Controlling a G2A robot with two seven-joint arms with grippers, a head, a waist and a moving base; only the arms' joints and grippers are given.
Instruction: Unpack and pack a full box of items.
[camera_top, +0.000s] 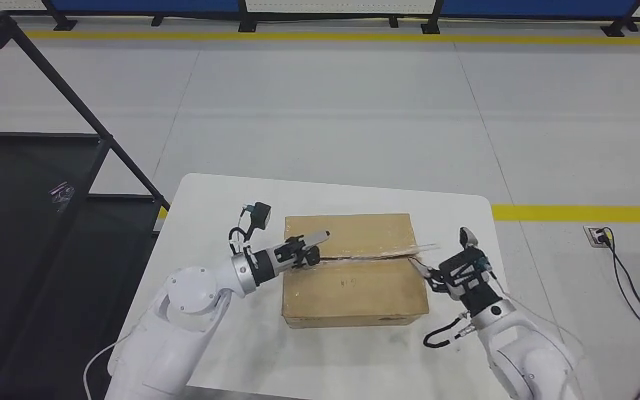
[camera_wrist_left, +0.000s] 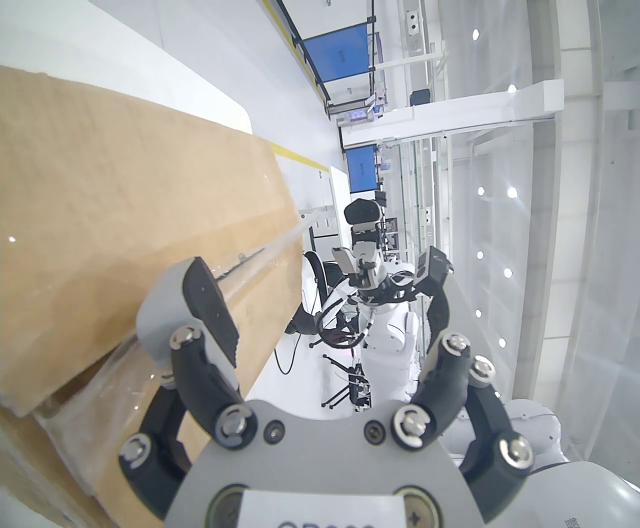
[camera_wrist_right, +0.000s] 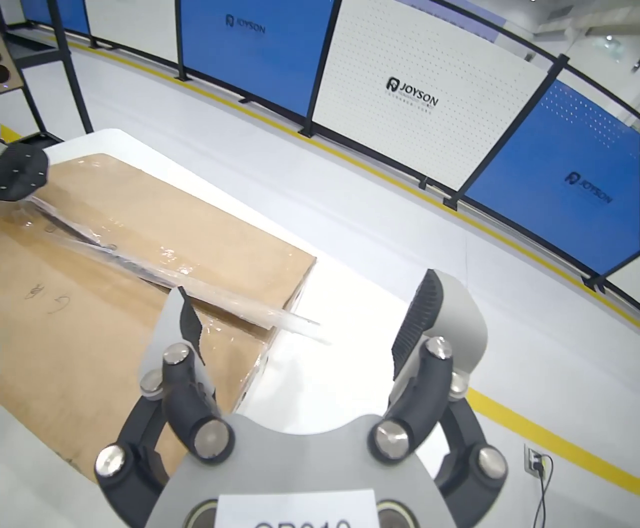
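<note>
Brown rectangular cardboard box (camera_top: 350, 290) seated mid white counter (camera_top: 330, 195), flaps closed. Judged stiff, heavy if full. Clear slippery tape strip (camera_wrist_right: 235, 300) lifted along seam; loose end best pinched. Left tool (camera_top: 313, 248), right tool (camera_top: 450, 258) spread at opposite seam ends.

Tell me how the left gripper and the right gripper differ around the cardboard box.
The left gripper sits over the box top at one end of the taped seam; the right gripper hangs just past the opposite end, above the table. The loose tape end sticks out toward the right gripper; the left gripper has one finger beside tape on the seam. Both are open and hold nothing.
</note>
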